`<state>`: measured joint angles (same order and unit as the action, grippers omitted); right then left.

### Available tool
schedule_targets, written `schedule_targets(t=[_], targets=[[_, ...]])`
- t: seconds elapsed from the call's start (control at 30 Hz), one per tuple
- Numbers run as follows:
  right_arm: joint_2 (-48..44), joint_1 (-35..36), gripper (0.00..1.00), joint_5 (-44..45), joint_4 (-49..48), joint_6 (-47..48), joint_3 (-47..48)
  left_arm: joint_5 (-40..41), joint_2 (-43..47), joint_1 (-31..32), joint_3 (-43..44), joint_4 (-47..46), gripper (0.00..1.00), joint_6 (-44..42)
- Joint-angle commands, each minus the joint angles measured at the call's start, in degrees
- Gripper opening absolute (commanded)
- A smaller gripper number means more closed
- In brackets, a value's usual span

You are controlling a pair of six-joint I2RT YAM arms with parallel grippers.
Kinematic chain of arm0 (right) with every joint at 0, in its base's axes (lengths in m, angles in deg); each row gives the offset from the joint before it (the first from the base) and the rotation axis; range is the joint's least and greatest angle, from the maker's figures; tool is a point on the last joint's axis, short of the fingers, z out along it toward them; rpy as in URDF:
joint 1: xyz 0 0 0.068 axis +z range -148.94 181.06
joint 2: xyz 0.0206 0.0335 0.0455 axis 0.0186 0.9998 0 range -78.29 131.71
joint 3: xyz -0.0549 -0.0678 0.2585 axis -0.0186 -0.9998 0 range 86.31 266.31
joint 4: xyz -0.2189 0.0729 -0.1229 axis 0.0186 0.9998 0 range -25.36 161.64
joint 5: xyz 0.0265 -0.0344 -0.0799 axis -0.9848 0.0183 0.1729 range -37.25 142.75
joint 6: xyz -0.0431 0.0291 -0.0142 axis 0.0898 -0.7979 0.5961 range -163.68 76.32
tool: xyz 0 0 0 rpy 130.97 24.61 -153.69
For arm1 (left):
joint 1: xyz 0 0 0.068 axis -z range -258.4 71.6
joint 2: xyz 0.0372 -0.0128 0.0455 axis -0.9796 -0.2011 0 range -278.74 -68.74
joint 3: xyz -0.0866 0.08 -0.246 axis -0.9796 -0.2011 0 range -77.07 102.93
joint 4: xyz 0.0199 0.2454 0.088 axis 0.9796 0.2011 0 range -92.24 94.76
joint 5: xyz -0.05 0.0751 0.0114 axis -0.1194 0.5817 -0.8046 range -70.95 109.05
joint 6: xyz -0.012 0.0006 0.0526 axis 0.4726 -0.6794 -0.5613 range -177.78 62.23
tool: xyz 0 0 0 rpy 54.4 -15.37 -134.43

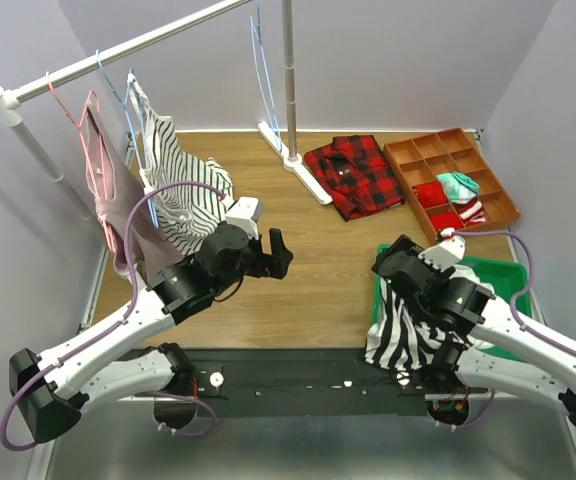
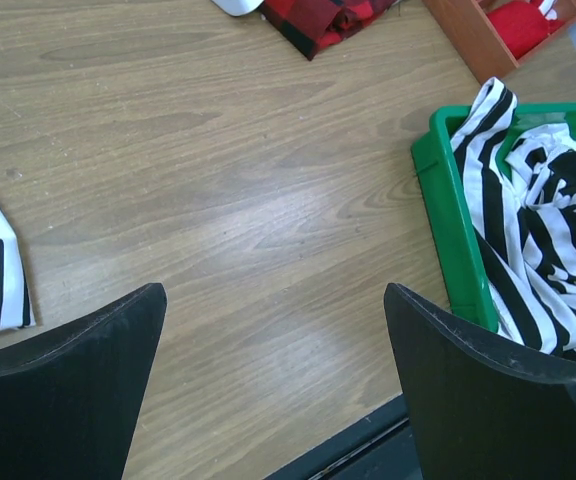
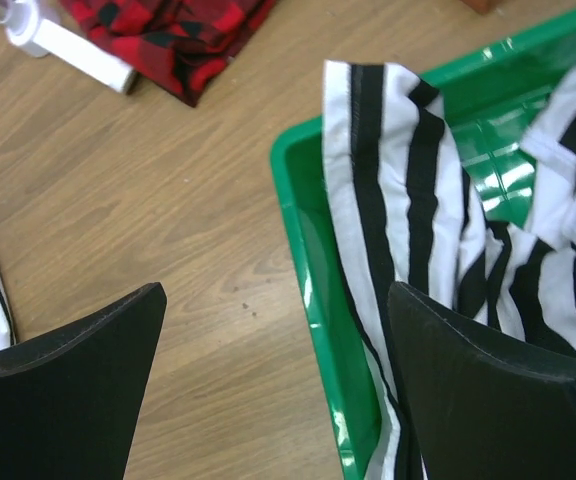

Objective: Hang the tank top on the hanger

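The tank top (image 3: 408,200) is found crumpled in the green bin (image 3: 313,250), directly under the right gripper (image 3: 275,290) and mostly on the side of its right finger; one fold is draped over the bin's rim towards the arm's base; in the right wrist view the long axis of this fold runs forward from the gripper, across the line on which the fingers close. The right gripper is judged the nearer one by far; its jaws are spread wide, nothing is held, and contact with the cloth cannot be told. The left gripper (image 1: 278,250) is also wide open and empty over the bare table (image 2: 218,150), the tank top being well apart on its right. The hanger (image 1: 258,60) is seen hanging on the rail (image 1: 118,50), far ahead of both grippers.
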<state>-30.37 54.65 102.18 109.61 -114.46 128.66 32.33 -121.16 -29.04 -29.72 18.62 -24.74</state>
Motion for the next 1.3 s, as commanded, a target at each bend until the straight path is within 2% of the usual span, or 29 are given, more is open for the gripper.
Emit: schedule_targets(t=[0.0,0.1,0.2,0.5,0.57,0.6,0.63,0.7,0.73,0.77,0.83,0.9,1.0,1.1,1.17,1.27], targets=[[-0.1,0.4,1.00,-1.7,14.0,-22.0,-1.9,-1.6,-1.0,0.3,2.4,1.5,0.99,0.8],[1.3,0.5,1.00,-5.8,16.5,-29.2,-4.1,-2.5,-1.1,0.3,2.3,1.3,0.99,2.4],[3.5,0.4,0.95,-8.2,16.7,-33.8,-7.4,-2.6,-0.8,0.3,2.0,0.9,0.99,3.1],[9.8,0.4,0.86,-8.5,9.5,-36.8,-12.3,-2.9,-1.7,0.3,3.0,1.8,0.99,2.6],[11.5,0.4,0.76,-7.9,8.5,-36.6,-12.8,-2.8,-1.7,0.4,3.1,1.7,0.99,2.8],[11.9,0.4,0.70,-7.2,7.2,-36.0,-13.1,-2.8,-1.7,0.3,3.1,1.8,0.99,2.9],[12.3,0.4,0.59,-6.7,6.6,-35.9,-13.5,-2.8,-1.7,0.3,2.9,1.6,0.99,3.2],[12.7,0.3,0.49,-5.9,3.8,-33.9,-14.3,-3.1,-1.7,0.3,2.9,1.7,0.99,3.3],[12.7,0.3,0.34,-5.8,3.2,-33.3,-14.4,-3.1,-1.5,0.3,2.9,1.8,0.99,3.3],[12.5,0.3,0.26,-5.6,3.2,-32.9,-14.0,-2.9,-1.5,0.3,3.0,2.1,0.99,3.3],[12.3,0.3,0.07,-4.3,4.4,-30.9,-11.4,-2.6,-0.9,0.3,3.1,2.5,0.99,3.3],[11.6,0.3,0.01,-2.6,9.9,-30.1,-8.3,-2.4,-0.7,0.3,3.5,3.0,0.99,3.3],[10.2,0.3,0.01,2.2,17.7,-25.9,2.8,-2.0,0.0,0.3,4.5,3.3,0.99,3.7],[8.9,0.3,0.01,5.6,19.2,-19.2,15.4,-2.3,0.4,0.2,6.6,3.7,0.99,4.3],[8.0,0.3,0.01,6.7,16.7,-8.7,23.8,-0.8,0.5,0.2,7.9,4.6,0.99,4.7],[9.5,0.3,0.01,5.5,7.7,7.8,34.3,3.8,1.0,0.2,11.3,6.8,0.99,4.8]])
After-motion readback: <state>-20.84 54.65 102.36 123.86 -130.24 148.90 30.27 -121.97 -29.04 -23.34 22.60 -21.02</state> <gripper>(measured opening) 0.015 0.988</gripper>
